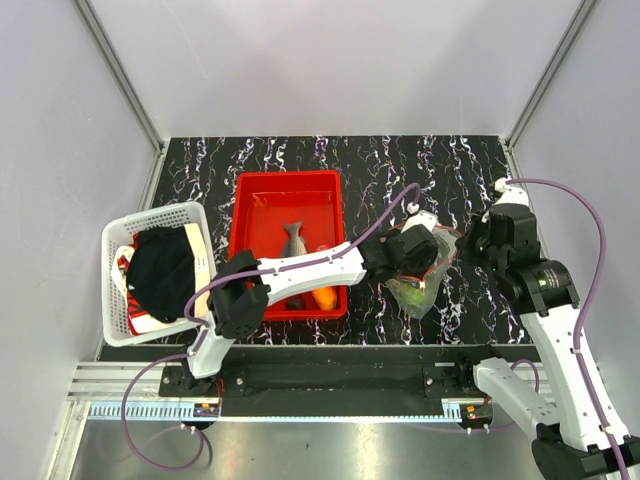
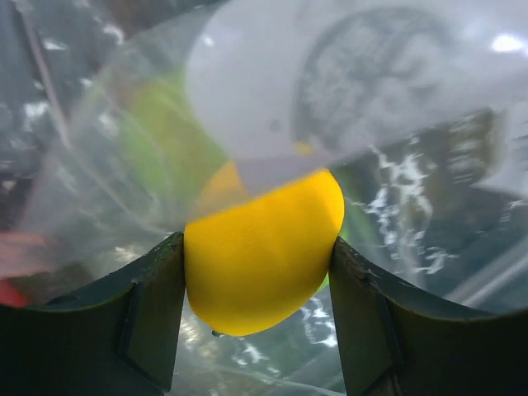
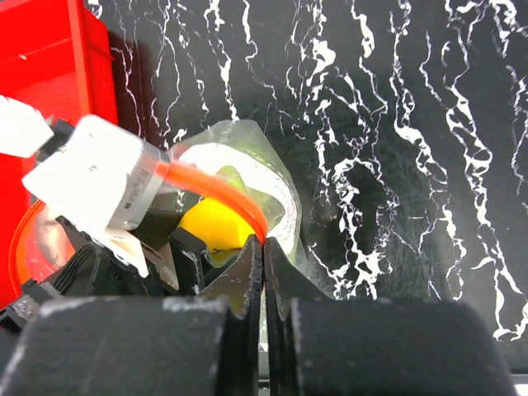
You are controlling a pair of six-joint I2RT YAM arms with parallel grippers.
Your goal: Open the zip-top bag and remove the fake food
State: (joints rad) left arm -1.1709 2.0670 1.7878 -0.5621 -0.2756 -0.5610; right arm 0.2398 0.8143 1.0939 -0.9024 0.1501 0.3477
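Observation:
The clear zip-top bag [image 1: 418,290] lies on the black marbled table, right of the red tray [image 1: 285,190]. Its red-orange zip strip [image 3: 216,191] is open. My right gripper [image 3: 264,244] is shut on the bag's mouth edge. My left gripper [image 2: 257,272] is inside the bag, shut on the yellow fake fruit [image 2: 260,252], which also shows in the right wrist view [image 3: 213,227]. Green fruit [image 1: 410,297] shows through the bag. A grey fish [image 1: 293,240] and an orange piece [image 1: 324,296] lie in the tray.
A white basket [image 1: 195,222] with a black cloth [image 1: 160,270] stands at the left edge. The red tray's wall is close to the left arm's forearm. Bare marbled table [image 3: 412,124] lies right of and beyond the bag.

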